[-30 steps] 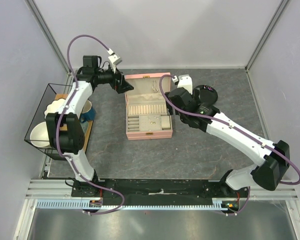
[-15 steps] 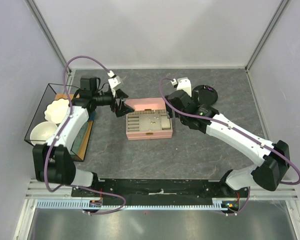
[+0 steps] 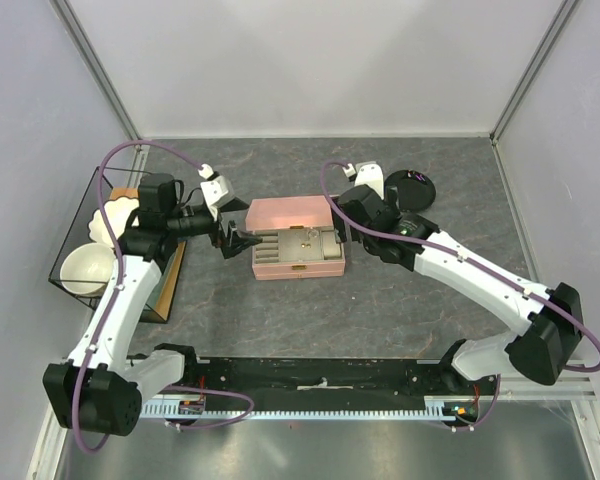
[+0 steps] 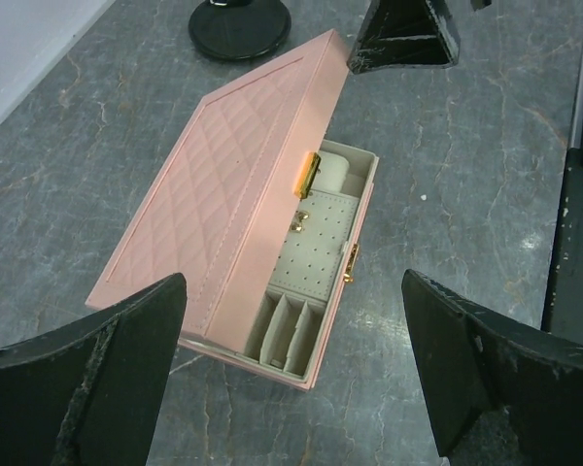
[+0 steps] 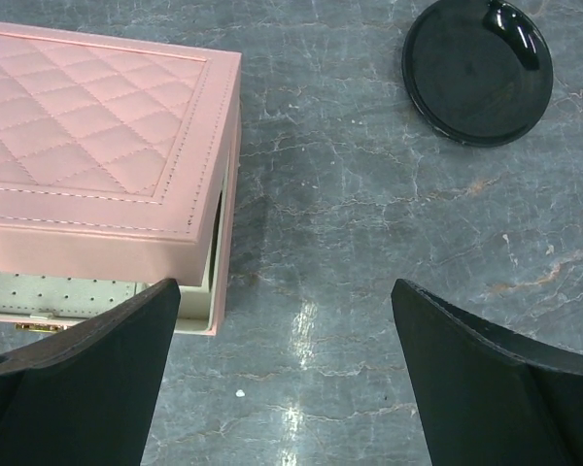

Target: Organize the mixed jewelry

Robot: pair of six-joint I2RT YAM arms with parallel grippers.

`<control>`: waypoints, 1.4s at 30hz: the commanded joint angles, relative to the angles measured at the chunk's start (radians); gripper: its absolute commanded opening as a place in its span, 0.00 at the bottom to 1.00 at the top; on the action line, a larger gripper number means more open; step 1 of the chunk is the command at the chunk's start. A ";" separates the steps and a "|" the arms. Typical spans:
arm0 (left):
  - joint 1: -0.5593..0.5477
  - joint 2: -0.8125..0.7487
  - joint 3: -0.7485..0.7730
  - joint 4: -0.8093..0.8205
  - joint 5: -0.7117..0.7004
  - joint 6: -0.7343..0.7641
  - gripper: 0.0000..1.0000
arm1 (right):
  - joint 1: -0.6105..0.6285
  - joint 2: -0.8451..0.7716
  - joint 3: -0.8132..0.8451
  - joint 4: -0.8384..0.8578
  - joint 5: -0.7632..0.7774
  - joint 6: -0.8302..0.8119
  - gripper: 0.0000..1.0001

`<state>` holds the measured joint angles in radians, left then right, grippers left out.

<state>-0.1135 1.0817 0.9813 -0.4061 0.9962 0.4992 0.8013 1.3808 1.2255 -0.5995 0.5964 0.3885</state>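
Observation:
The pink quilted box (image 3: pixel 295 240) sits mid-table, its lid (image 4: pixel 223 184) tilted half shut over the pale tray and leaving much of it uncovered. A tiny gold piece (image 4: pixel 298 225) lies on the dotted panel, and a tiny pale bit (image 4: pixel 275 362) lies in a front slot. A ring-like piece also shows near the lid's edge. My left gripper (image 3: pixel 230 240) is open and empty just left of the box, which shows between its jaws (image 4: pixel 291 388). My right gripper (image 3: pixel 342 226) is open and empty at the box's right end, over bare table (image 5: pixel 287 388).
A round black disc (image 3: pixel 412 188) lies right of the box and shows in the right wrist view (image 5: pixel 476 73). A wire basket (image 3: pixel 75 285) holding white bowls stands at the left edge, beside a wooden board (image 3: pixel 168 282). A white speck (image 5: pixel 239 392) lies on the table.
The box lid has swung from fully open down to about half shut. My left gripper moved from behind the lid forward to the box's left side. The right gripper shifted slightly.

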 commanded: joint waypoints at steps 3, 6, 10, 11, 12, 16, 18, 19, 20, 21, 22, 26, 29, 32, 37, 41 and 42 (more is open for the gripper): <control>-0.003 -0.032 0.002 0.003 0.079 -0.062 0.99 | -0.004 -0.058 -0.018 0.029 -0.001 0.027 0.98; -0.009 -0.022 0.011 0.010 0.116 -0.097 0.99 | -0.004 -0.086 -0.027 0.026 -0.007 0.029 0.98; -0.031 0.007 0.031 0.059 0.088 -0.157 0.99 | -0.004 -0.129 -0.032 0.018 -0.073 0.041 0.98; -0.043 0.021 0.037 0.072 0.079 -0.169 0.99 | -0.004 -0.138 -0.037 0.017 -0.092 0.044 0.98; -0.049 0.027 0.037 0.085 0.068 -0.177 0.99 | -0.002 -0.158 -0.041 0.017 -0.096 0.055 0.98; -0.101 0.089 0.040 0.174 -0.049 -0.241 0.99 | -0.004 -0.192 -0.079 0.015 -0.089 0.070 0.98; -0.150 0.150 0.045 0.211 -0.114 -0.252 0.99 | -0.004 -0.197 -0.090 0.015 -0.081 0.072 0.98; -0.169 0.173 0.046 0.222 -0.192 -0.257 0.99 | -0.004 -0.197 -0.098 0.015 -0.083 0.073 0.99; -0.207 0.202 0.049 0.251 -0.239 -0.257 0.99 | -0.004 -0.193 -0.101 0.017 -0.081 0.075 0.98; -0.227 0.252 0.051 0.265 -0.327 -0.258 0.99 | -0.002 -0.190 -0.106 0.017 -0.083 0.075 0.98; -0.265 0.282 0.059 0.283 -0.370 -0.261 0.99 | -0.004 -0.187 -0.112 0.018 -0.084 0.076 0.98; -0.357 0.388 0.085 0.348 -0.553 -0.240 0.99 | -0.002 -0.181 -0.124 0.023 -0.086 0.079 0.98; -0.409 0.434 0.080 0.371 -0.652 -0.206 0.99 | -0.002 -0.196 -0.141 0.024 -0.076 0.079 0.98; -0.440 0.432 0.040 0.395 -0.726 -0.174 0.99 | -0.002 -0.222 -0.158 0.017 -0.052 0.081 0.98; -0.462 0.391 -0.064 0.434 -0.841 -0.125 0.99 | -0.002 -0.243 -0.169 0.012 -0.041 0.075 0.98; -0.466 0.354 -0.148 0.449 -0.880 -0.110 0.99 | -0.002 -0.232 -0.167 0.013 -0.041 0.073 0.98; -0.468 0.348 -0.164 0.449 -0.886 -0.102 0.99 | -0.002 -0.230 -0.167 0.012 -0.044 0.073 0.98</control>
<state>-0.5831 1.4681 0.8955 0.0376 0.2253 0.3180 0.8005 1.1591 1.0599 -0.5995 0.5320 0.4519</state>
